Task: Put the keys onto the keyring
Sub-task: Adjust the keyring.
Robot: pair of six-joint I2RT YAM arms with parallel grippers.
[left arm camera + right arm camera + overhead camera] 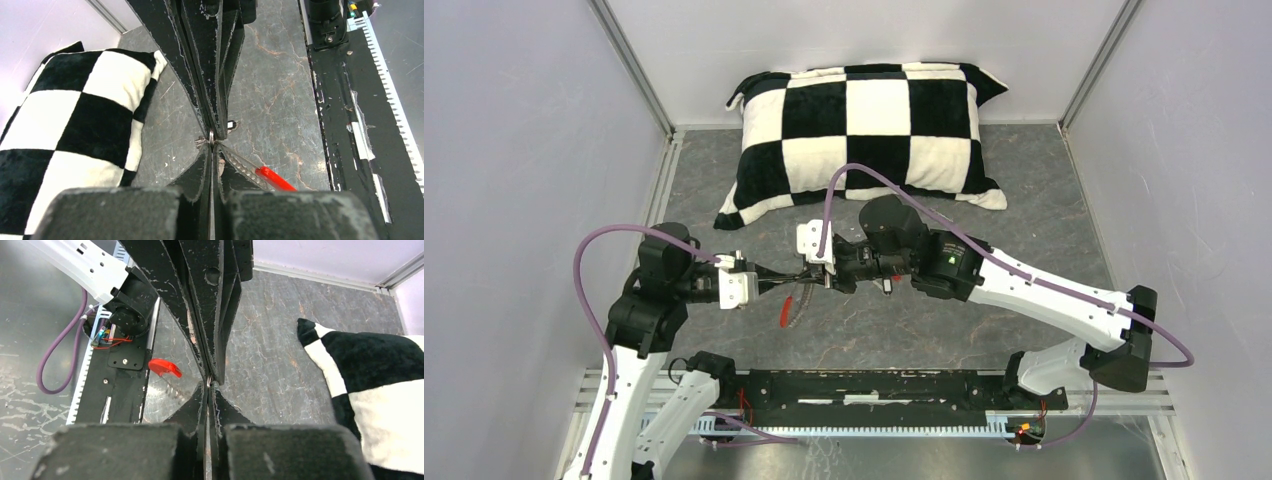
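My left gripper (796, 283) and right gripper (821, 278) meet tip to tip above the table, both shut. In the left wrist view my left gripper (211, 146) pinches the keyring (245, 166), whose silvery coil runs down to a key's red head (275, 179). The loop hangs below the tips in the top view (787, 308) and shows in the right wrist view (164, 368). My right gripper (207, 383) is shut on a thin silvery piece at that same spot; I cannot tell whether it is a key. A tiny black-and-white key (231, 124) lies on the table. The red-headed key hangs below the tips.
A black-and-white checked pillow (874, 130) lies at the back of the grey marbled table (1024, 200). A black rail with a toothed strip (874, 390) runs along the near edge between the arm bases. White walls close in left and right.
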